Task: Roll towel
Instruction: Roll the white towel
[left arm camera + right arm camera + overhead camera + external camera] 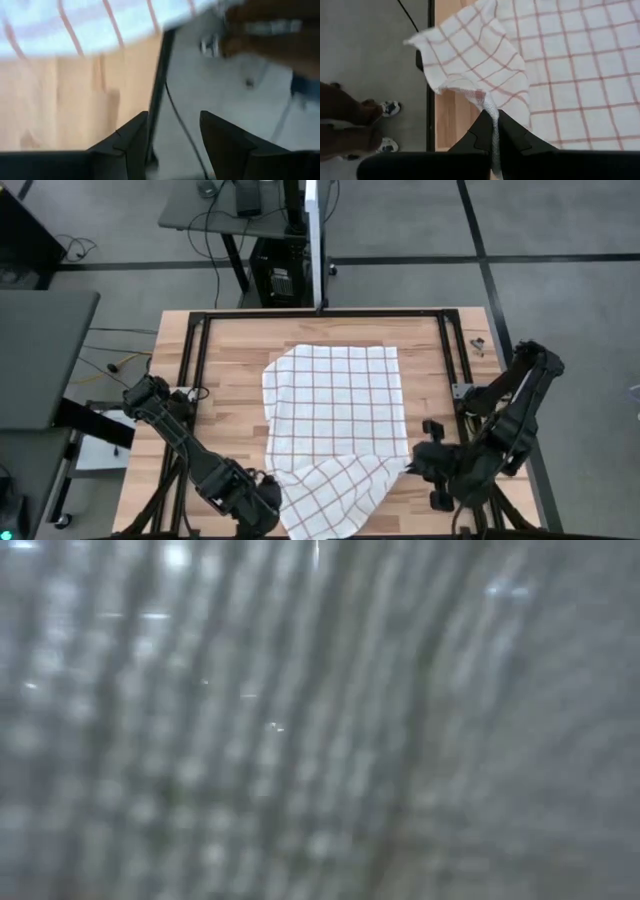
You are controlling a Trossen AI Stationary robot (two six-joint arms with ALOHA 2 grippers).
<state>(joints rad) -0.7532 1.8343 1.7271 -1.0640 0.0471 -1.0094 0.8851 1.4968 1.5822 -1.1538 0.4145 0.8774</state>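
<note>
My overhead camera looks straight down on the counter (pixel 230 360); low camera smothered by cloth; both wrist cameras share the towel (pixel 560 65).

towel (pixel 335 415) on table (pixel 230 360), near edge folded over

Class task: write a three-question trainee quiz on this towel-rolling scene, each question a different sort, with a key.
1. True or false: the right claw is shut on the towel.
2. Is the left claw A) open and empty, or B) gripping cloth?
3. Fill in: the towel lies on the ______.

Key: 1 true; 2 A; 3 table.
</note>
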